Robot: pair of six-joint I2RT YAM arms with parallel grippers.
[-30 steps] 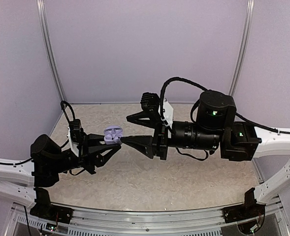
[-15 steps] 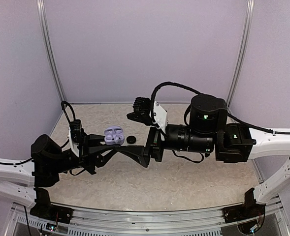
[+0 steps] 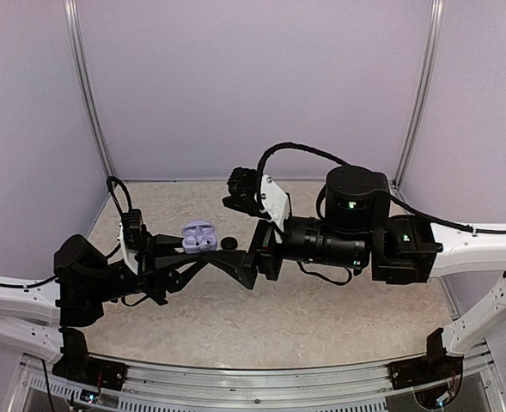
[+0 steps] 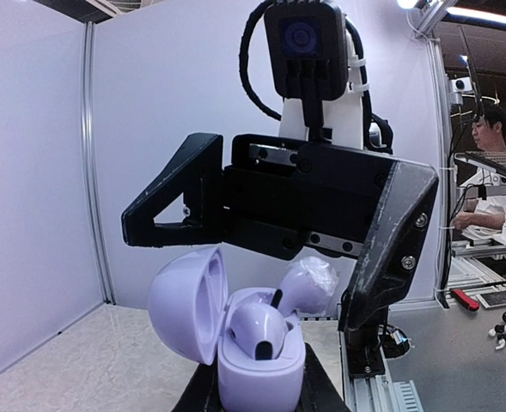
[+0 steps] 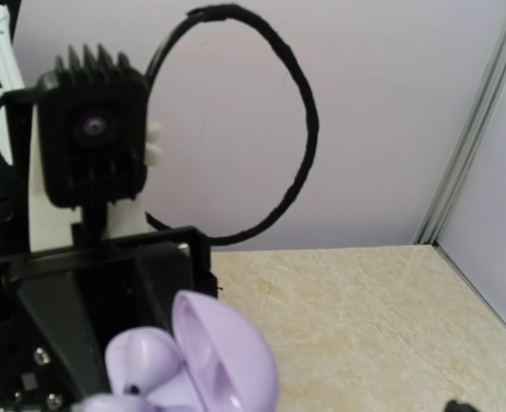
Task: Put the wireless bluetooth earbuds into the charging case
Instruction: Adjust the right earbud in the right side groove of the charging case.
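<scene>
My left gripper [image 3: 191,251] is shut on the base of the charging case [image 3: 198,238], a small lavender clamshell held above the table with its lid [image 4: 186,302] swung open. One earbud [image 4: 259,331] sits in the near hollow. A second earbud [image 4: 309,283] stands higher in the far hollow; I cannot tell whether it is fully seated. My right gripper [image 3: 218,233] faces the case with its jaws spread wide, one finger [image 4: 162,213] on each side, holding nothing. In the right wrist view the lid [image 5: 225,352] and an earbud [image 5: 141,362] fill the bottom left.
A black round disc [image 3: 228,244] lies on the beige tabletop [image 3: 321,309] just right of the case, under the right gripper. Pale walls [image 3: 253,86] close in the back and sides. A metal rail [image 3: 261,382] runs along the near edge.
The right gripper's jaws have opened wide and the wrist has rolled and shifted left. The black disc has come into view. The left gripper and case have not moved.
</scene>
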